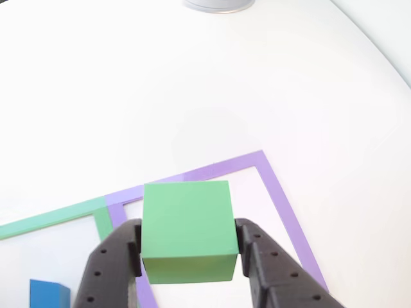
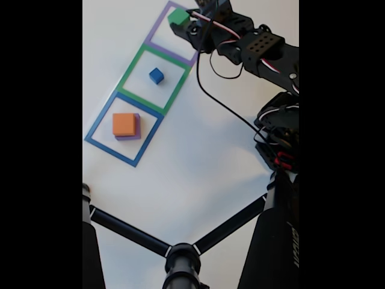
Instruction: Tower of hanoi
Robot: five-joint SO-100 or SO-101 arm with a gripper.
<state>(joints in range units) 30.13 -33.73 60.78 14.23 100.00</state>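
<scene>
Gripping a green cube [image 1: 186,231], the gripper [image 1: 187,256] holds it over the purple square [image 2: 174,33] on the bench [image 2: 198,162]. Next square along, green [image 2: 157,78], holds a blue cube [image 2: 156,75]; beyond it an orange block [image 2: 124,124] sits in the blue square [image 2: 123,127].

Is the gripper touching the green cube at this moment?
Touching. In the other view, the gripper has its two black fingers pressed against opposite sides of the green cube, with no gap visible on either side.
</scene>
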